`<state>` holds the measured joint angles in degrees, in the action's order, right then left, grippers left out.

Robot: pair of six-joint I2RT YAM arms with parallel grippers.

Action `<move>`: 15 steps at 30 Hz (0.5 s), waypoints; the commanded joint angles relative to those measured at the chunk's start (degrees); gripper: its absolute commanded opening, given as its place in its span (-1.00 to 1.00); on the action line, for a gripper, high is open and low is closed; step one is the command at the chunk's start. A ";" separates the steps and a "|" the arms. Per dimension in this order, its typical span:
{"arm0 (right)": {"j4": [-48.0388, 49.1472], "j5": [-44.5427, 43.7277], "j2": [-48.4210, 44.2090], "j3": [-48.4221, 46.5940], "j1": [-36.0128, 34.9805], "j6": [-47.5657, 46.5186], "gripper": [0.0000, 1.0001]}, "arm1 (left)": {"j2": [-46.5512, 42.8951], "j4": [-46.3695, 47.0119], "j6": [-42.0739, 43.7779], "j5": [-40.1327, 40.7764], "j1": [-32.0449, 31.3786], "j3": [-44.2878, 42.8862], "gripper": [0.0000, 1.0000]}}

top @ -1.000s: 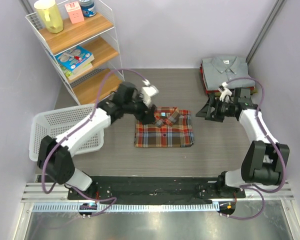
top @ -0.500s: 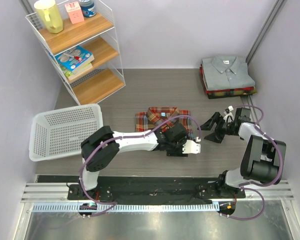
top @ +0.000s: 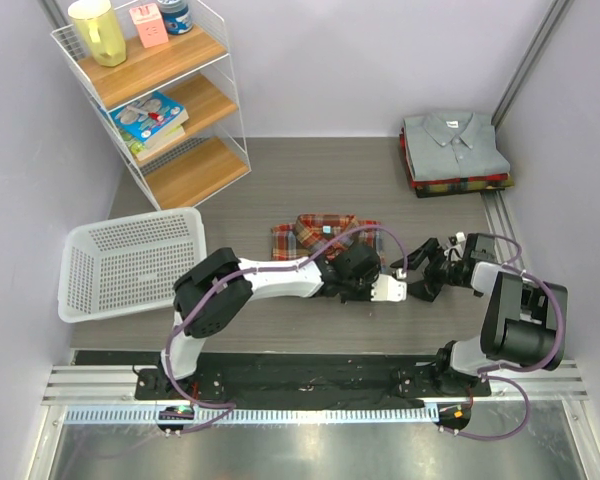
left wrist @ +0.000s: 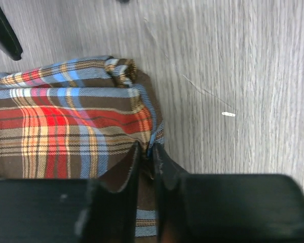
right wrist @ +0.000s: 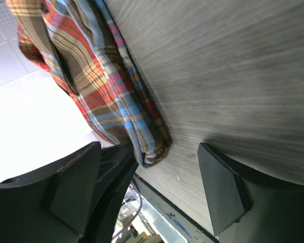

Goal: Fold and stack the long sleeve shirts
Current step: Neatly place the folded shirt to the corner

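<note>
In the overhead view, the folded red, brown and cream plaid flannel shirt (top: pixel 320 232) is lying mid-table on the grey wood-grain table (top: pixel 310 180), its long axis running left to right. The left gripper (top: pixel 376 290) is sitting at its near right corner. The right gripper (top: pixel 408 277) is facing that same corner from the right. The stack of folded shirts with a grey collared one on top (top: pixel 455 145) is sitting at the far right, nearer the right arm, so carrying probably means going away and rightward.

In the left wrist view, the left gripper (left wrist: pixel 146 152) is pinching the shirt's hem, jaws nearly together.

In the right wrist view, the right gripper (right wrist: pixel 149 149) is spread wide and holding nothing, the shirt corner lying between its jaws
</note>
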<state>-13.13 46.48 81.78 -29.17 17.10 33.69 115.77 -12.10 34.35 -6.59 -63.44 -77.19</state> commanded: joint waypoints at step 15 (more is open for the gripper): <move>34.17 0.37 13.93 2.44 -9.71 18.32 0.76 | -3.53 -6.97 -6.05 -15.56 6.58 -7.80 -0.89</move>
<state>6.37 54.30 92.38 -29.36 10.02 46.54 115.70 -17.67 28.75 -19.29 -56.62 -83.33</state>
